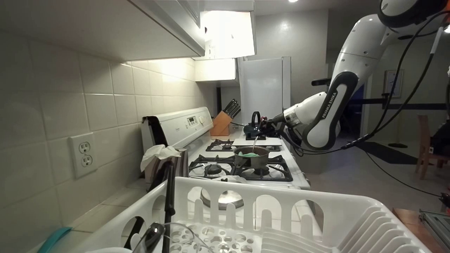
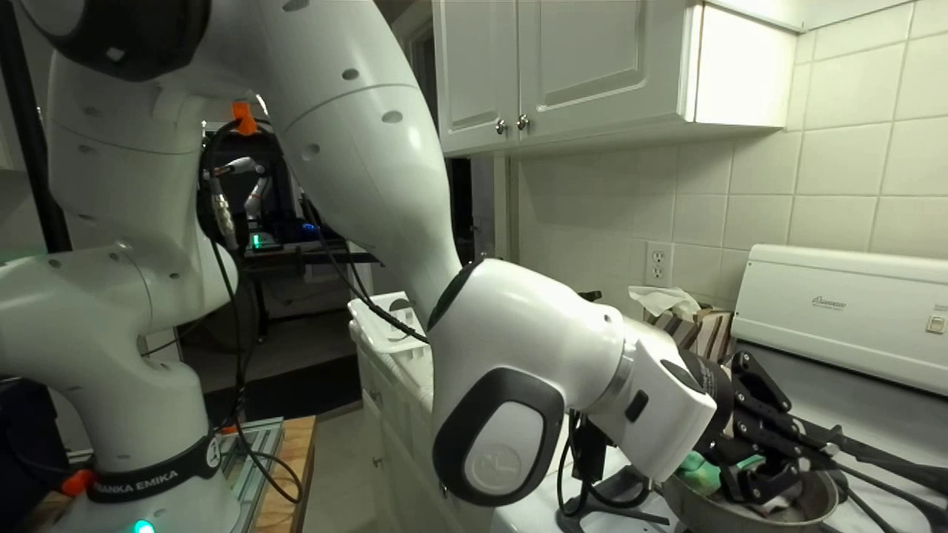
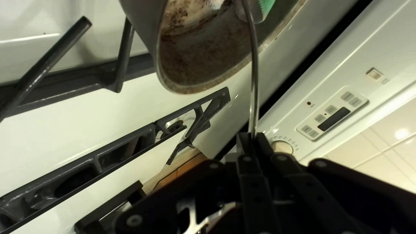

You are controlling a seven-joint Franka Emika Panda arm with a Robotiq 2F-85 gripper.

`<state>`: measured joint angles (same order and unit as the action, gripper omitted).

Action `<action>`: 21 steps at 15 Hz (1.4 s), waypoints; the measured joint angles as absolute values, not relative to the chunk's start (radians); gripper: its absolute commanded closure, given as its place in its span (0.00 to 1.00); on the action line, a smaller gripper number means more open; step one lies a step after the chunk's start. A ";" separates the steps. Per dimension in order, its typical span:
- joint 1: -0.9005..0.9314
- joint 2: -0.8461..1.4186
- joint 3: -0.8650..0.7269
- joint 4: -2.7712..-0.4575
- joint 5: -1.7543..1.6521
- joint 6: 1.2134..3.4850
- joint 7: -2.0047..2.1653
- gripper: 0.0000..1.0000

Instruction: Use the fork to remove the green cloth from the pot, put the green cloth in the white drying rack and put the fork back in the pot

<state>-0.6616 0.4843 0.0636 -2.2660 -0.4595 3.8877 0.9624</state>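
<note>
Just off wrist-view centre, toward 4 o'clock: end effector (image 3: 252, 138) pinched tight on the fork (image 3: 254, 84). Shaft runs up toward 12 o'clock and into the pot (image 1: 258, 162), which sits on the stove (image 1: 175, 130). Green cloth (image 1: 250, 154) is in the pot; can't tell if the fork touches it. From the pot in an exterior view: kettle (image 1: 250, 131) at 12 o'clock, knife block (image 1: 220, 125) near 11, white drying rack (image 1: 249, 203) at 6, on the bench (image 1: 92, 213).

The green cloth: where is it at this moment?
In an exterior view, the green cloth is inside the pot, slightly right of the picture's centre, near the fork.
</note>
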 measured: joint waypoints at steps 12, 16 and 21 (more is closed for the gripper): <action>-0.705 0.510 0.048 -2.253 -0.620 4.189 1.097 0.99; -0.781 0.486 0.124 -2.248 -0.630 4.221 1.103 0.99; -0.866 0.406 0.214 -2.274 -0.630 4.218 1.122 0.99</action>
<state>-0.8663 0.4062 0.2137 -2.2745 -0.6302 4.2180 1.1223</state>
